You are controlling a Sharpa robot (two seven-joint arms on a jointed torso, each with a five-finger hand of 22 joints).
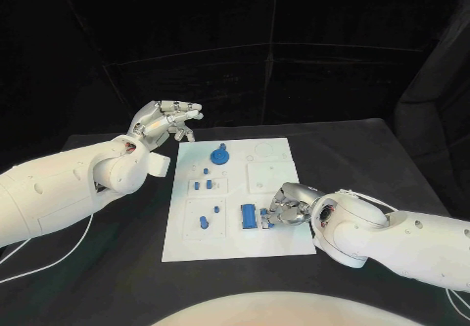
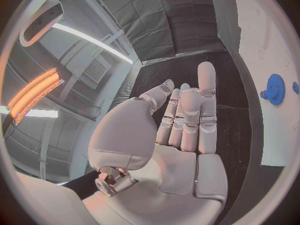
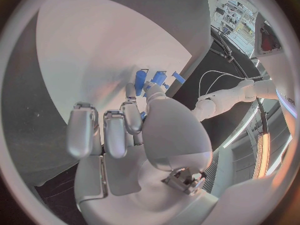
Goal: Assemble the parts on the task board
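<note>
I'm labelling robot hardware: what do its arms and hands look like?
Both arms are bulky, smooth white shells with rounded joints. The left hand is white and the right hand is silver metal, both with segmented fingers and pale palm pads. Thin white cables trail along the arms.

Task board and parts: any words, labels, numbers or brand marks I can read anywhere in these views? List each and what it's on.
None can be read.
Task board: plain white, with faint raised outlines, no print to be made out.
Blue gear and the other blue parts: no markings visible.
Left hand and right hand: no readable label or logo.
</note>
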